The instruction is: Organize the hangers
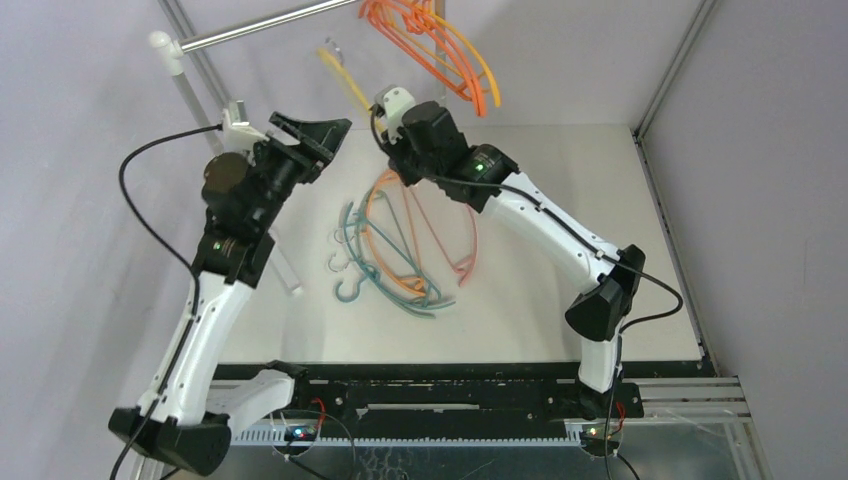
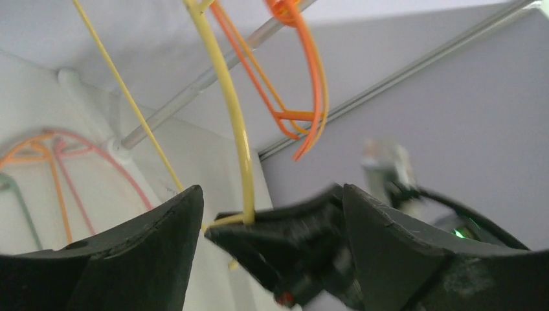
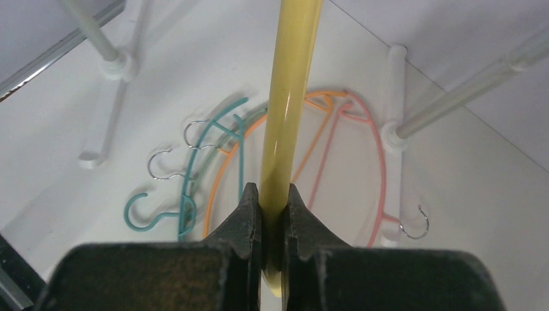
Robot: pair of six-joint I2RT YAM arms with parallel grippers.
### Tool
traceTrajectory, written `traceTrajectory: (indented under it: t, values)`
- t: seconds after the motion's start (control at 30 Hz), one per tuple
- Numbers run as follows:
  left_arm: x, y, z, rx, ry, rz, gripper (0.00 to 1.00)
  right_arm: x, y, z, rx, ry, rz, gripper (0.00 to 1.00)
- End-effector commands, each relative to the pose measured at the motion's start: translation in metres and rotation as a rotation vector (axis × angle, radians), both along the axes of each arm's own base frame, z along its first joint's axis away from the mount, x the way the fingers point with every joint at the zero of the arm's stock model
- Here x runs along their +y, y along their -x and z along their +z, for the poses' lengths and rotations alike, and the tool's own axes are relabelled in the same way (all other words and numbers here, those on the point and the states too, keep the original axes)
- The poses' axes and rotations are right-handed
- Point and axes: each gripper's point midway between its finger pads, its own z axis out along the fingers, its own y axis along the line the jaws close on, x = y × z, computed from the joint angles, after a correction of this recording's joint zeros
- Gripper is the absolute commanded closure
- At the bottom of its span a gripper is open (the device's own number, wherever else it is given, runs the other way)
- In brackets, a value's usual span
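My right gripper [image 1: 383,112] is shut on a yellow hanger [image 1: 343,80] and holds it up under the silver rail [image 1: 270,25]; the yellow bar runs between the jaws in the right wrist view [image 3: 285,116]. Orange hangers [image 1: 440,45] hang on the rail at the upper right. A pile of teal, orange and pink hangers [image 1: 400,250] lies on the table below, also in the right wrist view [image 3: 226,155]. My left gripper [image 1: 305,135] is open and empty, left of the yellow hanger; in its wrist view the yellow hanger [image 2: 233,116] and the right gripper's fingers [image 2: 285,253] show between its jaws.
The rail's white post [image 1: 185,85] stands at the far left, its feet [image 3: 395,136] beside the pile. Metal frame struts [image 1: 670,70] bound the grey walls at the right. The table's near edge carries a black rail [image 1: 420,390].
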Motion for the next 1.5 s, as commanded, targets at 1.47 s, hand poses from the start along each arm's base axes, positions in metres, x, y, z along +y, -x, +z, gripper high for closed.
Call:
traceTrajectory:
  t: [1.47]
  values:
    - [0.033,0.073,-0.117,0.083,-0.257,0.029,0.20,0.053,-0.060,0.120,-0.275,-0.399,0.091,1.00]
